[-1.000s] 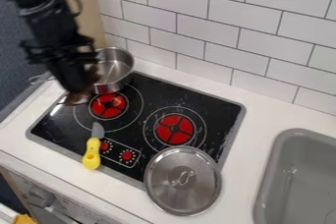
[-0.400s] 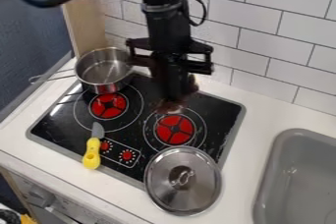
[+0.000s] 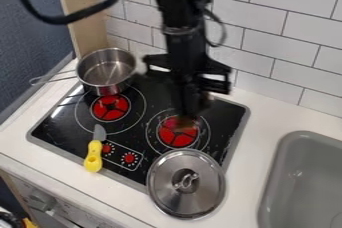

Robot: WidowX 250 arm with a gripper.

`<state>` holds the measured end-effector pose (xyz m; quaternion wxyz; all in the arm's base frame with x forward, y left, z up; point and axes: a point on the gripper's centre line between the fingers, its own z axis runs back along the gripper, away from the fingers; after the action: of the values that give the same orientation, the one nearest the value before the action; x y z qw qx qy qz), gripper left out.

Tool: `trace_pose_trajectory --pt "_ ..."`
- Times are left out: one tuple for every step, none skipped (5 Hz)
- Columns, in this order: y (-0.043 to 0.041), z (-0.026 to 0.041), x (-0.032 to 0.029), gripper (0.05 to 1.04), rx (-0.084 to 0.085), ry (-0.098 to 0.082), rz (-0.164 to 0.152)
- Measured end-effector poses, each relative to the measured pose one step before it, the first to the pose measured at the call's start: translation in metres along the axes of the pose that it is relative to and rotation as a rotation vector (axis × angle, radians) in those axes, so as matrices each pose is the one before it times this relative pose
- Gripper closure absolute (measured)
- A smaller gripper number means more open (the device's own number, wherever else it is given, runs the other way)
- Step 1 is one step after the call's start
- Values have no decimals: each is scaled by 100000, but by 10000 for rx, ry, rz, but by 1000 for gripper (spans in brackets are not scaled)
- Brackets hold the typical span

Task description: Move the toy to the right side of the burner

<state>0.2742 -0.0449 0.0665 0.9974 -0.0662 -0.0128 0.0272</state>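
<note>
The black gripper (image 3: 190, 108) hangs over the back part of the right burner (image 3: 176, 137). It is shut on a small brown toy (image 3: 188, 123), blurred and largely hidden by the gripper. The toy overlaps the upper part of the red burner disc in the view; whether it touches the stove cannot be told.
A steel pot (image 3: 107, 74) stands at the stove's back left, its handle pointing left. A yellow-handled knife (image 3: 93, 156) lies at the front left. A steel lid (image 3: 186, 195) overlaps the front right edge; a grey sink (image 3: 304, 182) lies farther right.
From the upper left by the pot, the gripper has swung right across the stove with the brown toy, then moved slightly farther right and lower over the right burner.
</note>
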Motion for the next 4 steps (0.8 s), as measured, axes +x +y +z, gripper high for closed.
trace_pose_trajectory --pt "-444 -2870 319 986 423 501 -104" --pt "-1442 -2268 759 986 404 104 -327" --pt "-746 -1877 793 986 97 182 -66" --pt "-81 -291 1005 949 47 -166 172"
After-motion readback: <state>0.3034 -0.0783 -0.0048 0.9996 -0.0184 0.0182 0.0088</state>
